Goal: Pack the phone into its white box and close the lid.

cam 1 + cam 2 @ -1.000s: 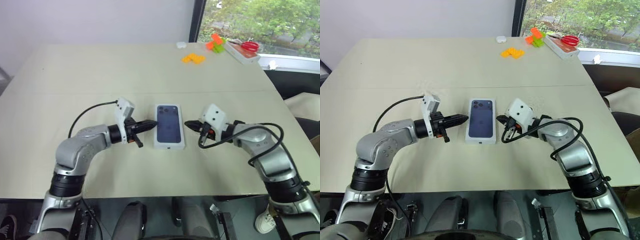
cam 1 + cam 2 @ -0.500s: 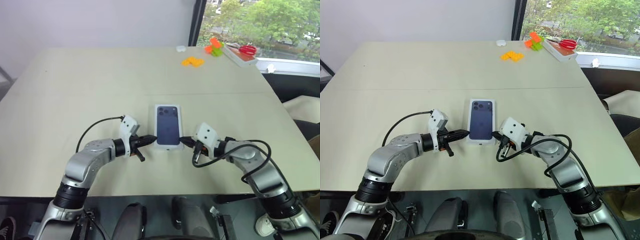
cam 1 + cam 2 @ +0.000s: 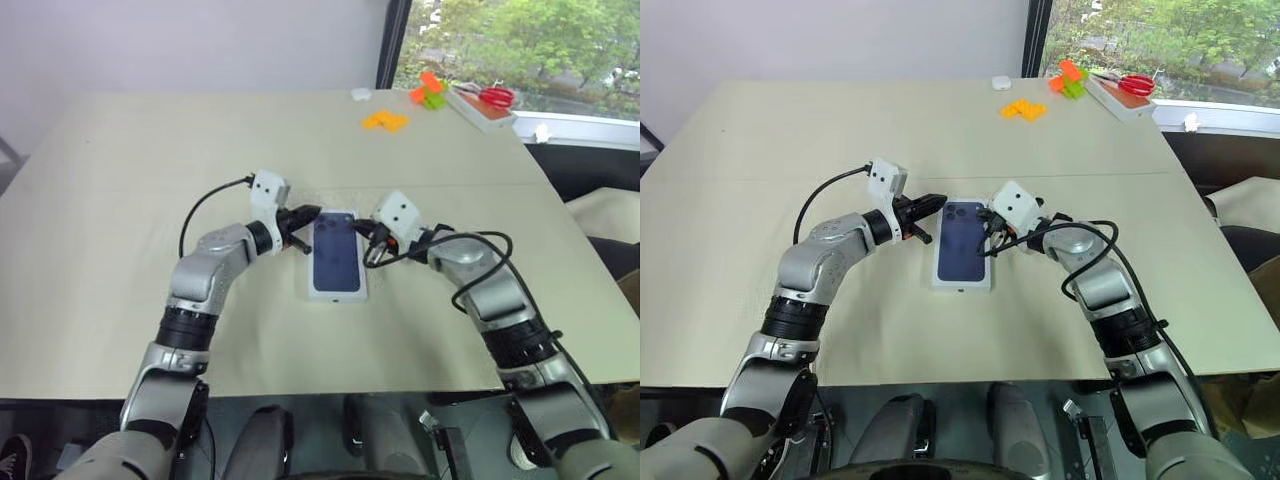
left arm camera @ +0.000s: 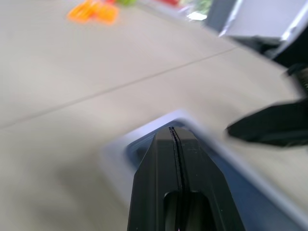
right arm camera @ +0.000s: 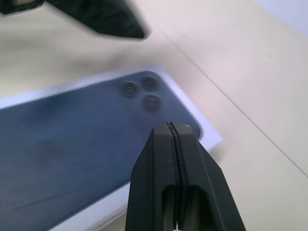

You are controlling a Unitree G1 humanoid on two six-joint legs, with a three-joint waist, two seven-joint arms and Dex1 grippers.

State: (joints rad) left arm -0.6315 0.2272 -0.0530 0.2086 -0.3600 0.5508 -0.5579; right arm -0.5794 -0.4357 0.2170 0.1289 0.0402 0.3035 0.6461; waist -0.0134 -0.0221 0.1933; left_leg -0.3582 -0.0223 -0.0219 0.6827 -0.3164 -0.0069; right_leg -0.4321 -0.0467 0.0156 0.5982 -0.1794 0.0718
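Near the middle of the beige table (image 3: 120, 200) lies the white box (image 3: 337, 293), closed, with the lid (image 3: 963, 255) on top showing its dark blue phone picture, camera end pointing away from the robot. The phone itself cannot be seen with the lid on. At the far end of the box, the left gripper (image 3: 308, 214) reaches in from the left with its two black fingers pressed together and holding nothing, its tip at the lid's far left corner. The right gripper (image 3: 357, 227) comes in from the right, fingers likewise pressed together and empty, its tip at the lid's far right edge near the printed camera lenses. Farther off, near the window, sit orange pieces (image 3: 386, 120), a green and orange block (image 3: 430, 91) and red-handled scissors (image 3: 495, 96) on a white tray (image 3: 478, 111).
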